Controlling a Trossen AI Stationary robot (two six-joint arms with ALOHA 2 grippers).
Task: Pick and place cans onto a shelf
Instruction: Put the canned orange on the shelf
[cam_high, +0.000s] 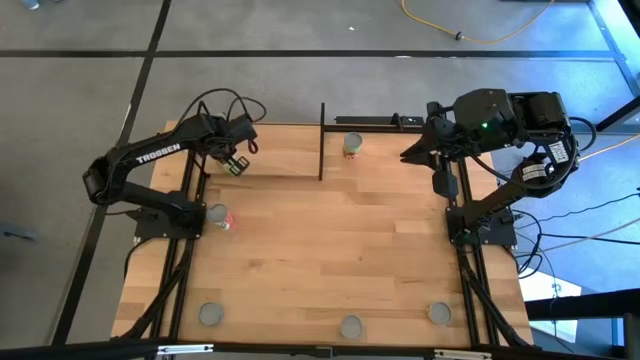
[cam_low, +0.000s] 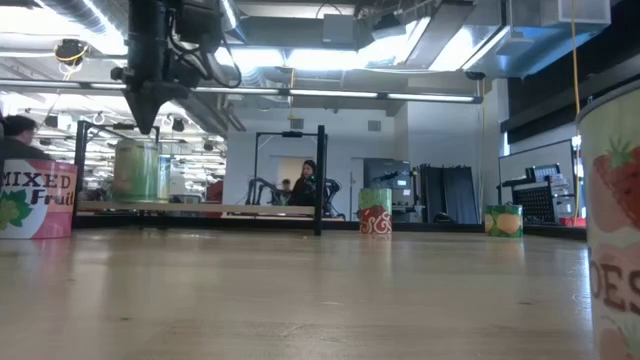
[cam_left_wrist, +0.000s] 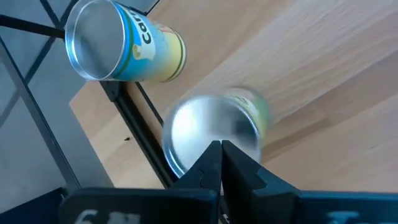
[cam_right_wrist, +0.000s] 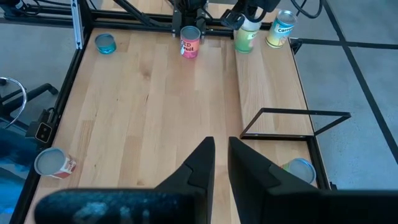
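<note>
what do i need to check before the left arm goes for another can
1. Left claw free of any can: ok, shut with nothing between its fingers.
2. Green-labelled can upright on the shelf: ok, it stands beside the yellow can.
3. Claw tip clear of that can's lid: cannot tell, it hangs very close above it.
4. Claw open for the next pick: not ok, shut.
5. Next can within easy reach: ok, probably. The Mixed Fruit can stands upright on the table by the left arm's base.
6. Right claw out of the way: ok, empty at the table's right side.
</note>
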